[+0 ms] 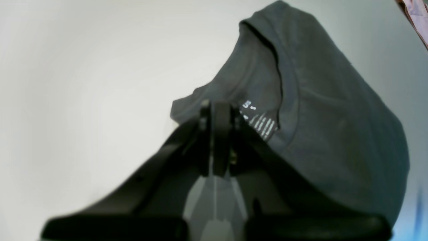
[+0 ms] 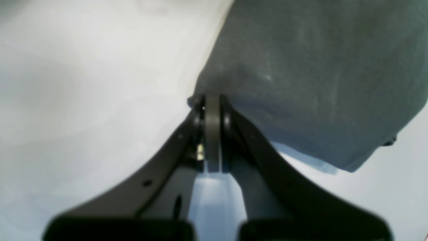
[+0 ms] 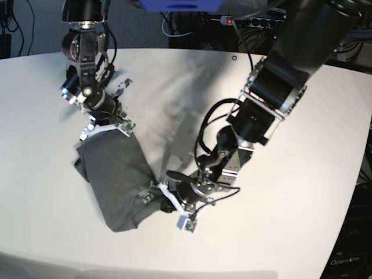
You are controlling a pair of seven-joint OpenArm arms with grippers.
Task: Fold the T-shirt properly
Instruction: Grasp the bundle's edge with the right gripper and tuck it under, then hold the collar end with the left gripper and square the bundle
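I've got both grippers clamped on the T-shirt [image 3: 113, 177]: right gripper [image 3: 103, 129] at its 12 o'clock edge, left gripper [image 3: 156, 195] at 4. Long axis runs 11 to 5 between them.

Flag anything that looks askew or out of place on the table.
The T-shirt is the odd thing: it lies slanted and rumpled on the white table, not squared up. The right gripper and left gripper each pinch an edge of it with jaws shut. Nothing looks spilled or torn.

Left tool [image 1: 217, 110] clamped on the T-shirt [image 1: 321, 117] beside its white label mark [image 1: 260, 122].
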